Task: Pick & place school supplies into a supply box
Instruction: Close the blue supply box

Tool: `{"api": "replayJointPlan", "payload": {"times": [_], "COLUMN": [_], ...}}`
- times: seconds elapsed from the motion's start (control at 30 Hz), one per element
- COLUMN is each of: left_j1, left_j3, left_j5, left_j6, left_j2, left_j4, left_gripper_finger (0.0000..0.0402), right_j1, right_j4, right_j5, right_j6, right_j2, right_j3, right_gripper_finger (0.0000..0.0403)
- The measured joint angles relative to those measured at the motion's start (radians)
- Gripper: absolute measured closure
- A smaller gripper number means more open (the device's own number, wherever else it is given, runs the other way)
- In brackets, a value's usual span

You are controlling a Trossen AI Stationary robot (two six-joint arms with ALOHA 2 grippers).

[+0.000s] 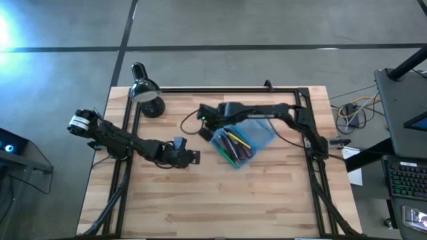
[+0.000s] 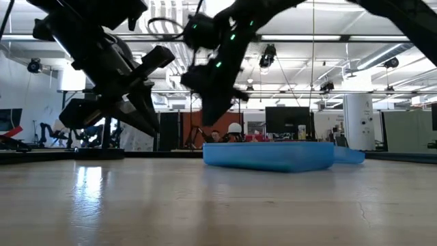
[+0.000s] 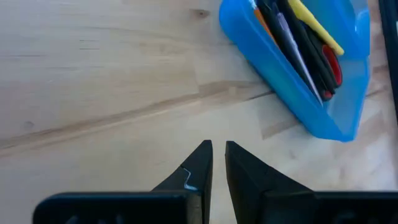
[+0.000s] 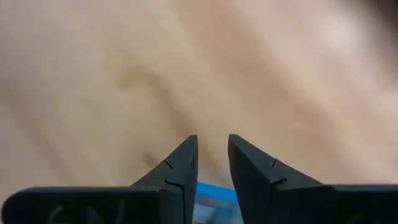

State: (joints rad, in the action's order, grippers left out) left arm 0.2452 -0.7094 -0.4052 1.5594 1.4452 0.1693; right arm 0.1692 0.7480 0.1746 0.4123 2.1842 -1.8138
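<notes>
The supply box (image 1: 257,133), translucent blue, lies open on the wooden table right of centre, its base flat on the wood (image 2: 266,156). Inside it are pens (image 1: 233,143): a yellow one (image 3: 314,25), black and pale ones, and red-handled scissors (image 3: 336,65). My right gripper (image 1: 204,132) hangs above the table just off the box's left end, pointing down (image 2: 217,113), its fingers a narrow gap apart (image 4: 212,144) and holding nothing. My left gripper (image 1: 195,157) hovers over bare wood to the left of the box, shut and empty (image 3: 218,148).
A black desk lamp (image 1: 147,93) stands at the table's far left corner. Black frame rails (image 1: 313,140) run along the table's left, right and far sides. Bare wood stretches across the near half of the table (image 1: 220,200).
</notes>
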Motion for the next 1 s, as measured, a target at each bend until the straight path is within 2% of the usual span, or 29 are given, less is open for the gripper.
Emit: {"api": "replayJointPlan", "payload": {"times": [0.07, 0.13, 0.27, 0.4, 0.63, 0.87, 1.0], "left_j1": [0.001, 0.000, -0.009, -0.023, -0.051, -0.065, -0.071], "left_j3": [0.000, 0.000, 0.000, 0.000, 0.002, 0.001, -0.010], "left_j5": [-0.024, -0.051, -0.102, -0.102, -0.050, 0.011, 0.022], "left_j6": [0.005, 0.000, -0.025, -0.063, -0.074, -0.063, -0.047], "left_j2": [0.000, 0.000, 0.001, 0.010, 0.055, 0.100, 0.113], "left_j4": [-0.004, -0.013, -0.053, -0.102, -0.183, -0.296, -0.294], "left_gripper_finger": [0.0373, 0.0373, 0.0373, 0.0373, 0.0373, 0.0373, 0.0373], "right_j1": [0.011, 0.027, 0.080, 0.119, 0.185, 0.200, 0.217], "right_j4": [0.092, 0.137, 0.155, 0.162, 0.172, 0.117, 0.035], "right_j5": [0.091, 0.117, 0.121, 0.194, 0.108, 0.039, 0.001], "right_j6": [-0.012, -0.001, 0.118, 0.186, 0.264, 0.259, 0.211], "right_j2": [-0.058, -0.140, -0.315, -0.517, -0.749, -0.843, -0.855], "right_j3": [-0.001, 0.058, 0.301, 0.529, 0.809, 1.015, 1.093], "right_gripper_finger": [0.0324, 0.0327, 0.0331, 0.0326, 0.0279, 0.0205, 0.0186]}}
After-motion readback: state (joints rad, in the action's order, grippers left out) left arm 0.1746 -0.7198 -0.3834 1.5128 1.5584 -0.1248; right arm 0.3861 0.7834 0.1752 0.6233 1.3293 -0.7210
